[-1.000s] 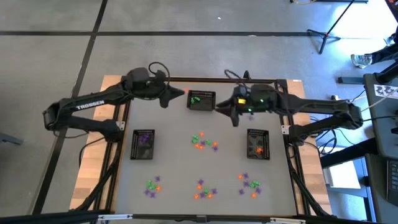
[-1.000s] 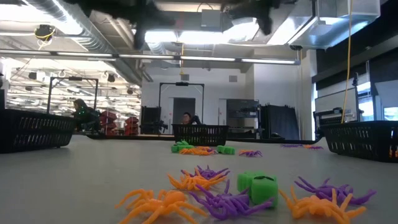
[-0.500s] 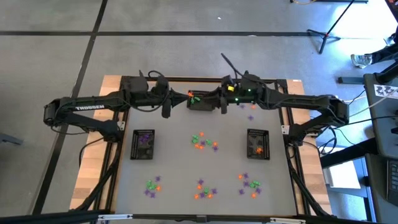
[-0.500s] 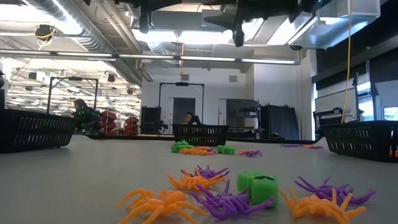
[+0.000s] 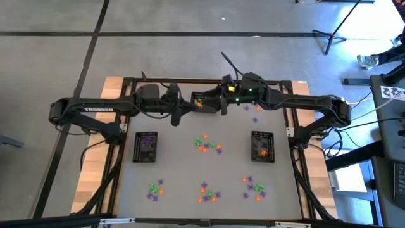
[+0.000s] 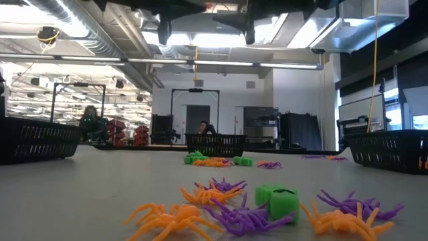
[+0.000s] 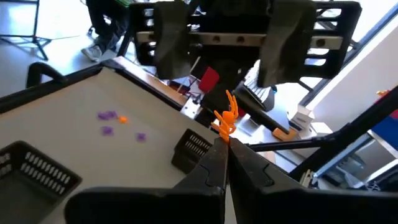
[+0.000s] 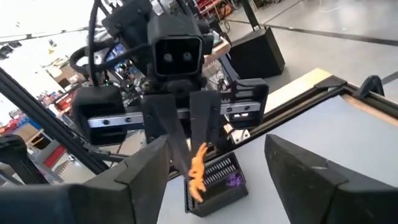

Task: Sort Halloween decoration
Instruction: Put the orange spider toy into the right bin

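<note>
The grey worktop (image 5: 177,158) fills the middle of the frame, its wooden edges framed in black rail. Both dark arms reach in over its far side and meet head to head above the far basket (image 5: 204,102), a black mesh one with green trinkets inside.

The left claw (image 5: 192,101) is clenched on an orange spider (image 7: 225,118), which juts up from its pinched fingertips. The right claw (image 5: 217,104) sits just beside it, facing it, with its jaws spread wide and nothing between them; in the right wrist view the orange spider hangs between the left claw's fingers, in front of a mesh basket.

Two more black mesh baskets sit further forward: the left basket (image 5: 146,146) holding purple pieces, and the right basket (image 5: 262,145) holding orange ones.

The rest of the Halloween decoration lies loose on the worktop in small mixed heaps of purple, green and orange: a centre cluster (image 5: 207,144) between the two side baskets, a near-left cluster (image 5: 155,189), a near-middle cluster (image 5: 208,192) and a near-right cluster (image 5: 254,187). A few purple bits (image 5: 254,113) lie scattered under the right arm.

In the low view, orange and purple spiders and a green block (image 6: 278,201) lie close to the camera.
</note>
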You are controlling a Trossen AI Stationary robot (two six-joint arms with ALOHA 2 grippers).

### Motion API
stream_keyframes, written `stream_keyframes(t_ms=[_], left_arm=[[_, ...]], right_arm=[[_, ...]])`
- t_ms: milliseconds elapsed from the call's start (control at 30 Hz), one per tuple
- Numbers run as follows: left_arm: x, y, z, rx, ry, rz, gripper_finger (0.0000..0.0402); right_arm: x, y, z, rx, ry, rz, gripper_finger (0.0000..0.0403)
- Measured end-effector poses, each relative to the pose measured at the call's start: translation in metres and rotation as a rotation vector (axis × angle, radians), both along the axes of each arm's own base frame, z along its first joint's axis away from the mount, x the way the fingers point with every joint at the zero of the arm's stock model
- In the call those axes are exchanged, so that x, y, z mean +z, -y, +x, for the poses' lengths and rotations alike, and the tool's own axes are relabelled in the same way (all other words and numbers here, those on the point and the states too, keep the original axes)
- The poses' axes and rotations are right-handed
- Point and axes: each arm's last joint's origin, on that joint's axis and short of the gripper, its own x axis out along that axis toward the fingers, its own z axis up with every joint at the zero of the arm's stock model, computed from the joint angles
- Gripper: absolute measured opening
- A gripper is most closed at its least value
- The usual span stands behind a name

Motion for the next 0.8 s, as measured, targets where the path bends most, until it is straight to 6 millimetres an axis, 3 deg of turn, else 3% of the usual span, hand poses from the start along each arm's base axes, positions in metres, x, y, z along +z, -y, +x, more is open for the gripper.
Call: stream_keyframes(t_ms=[200, 667, 800], left_arm=[[-0.0044, 0.0013, 0.0094, -0.009, 0.021, -0.017, 0.0000], [-0.0044, 0.0005, 0.0098, 0.002, 0.025, -0.015, 0.0000], [-0.0044, 0.0005, 0.0098, 0.002, 0.025, -0.015, 0.0000]], right_arm=[[-0.0049, -0.0002, -0.0003, 0.003, -0.048, 0.012, 0.0242], [-0.0073, -0.0015, -0.0007, 0.038, -0.071, 0.020, 0.0241], [-0.0073, -0.0015, -0.0007, 0.038, -0.071, 0.020, 0.0223]])
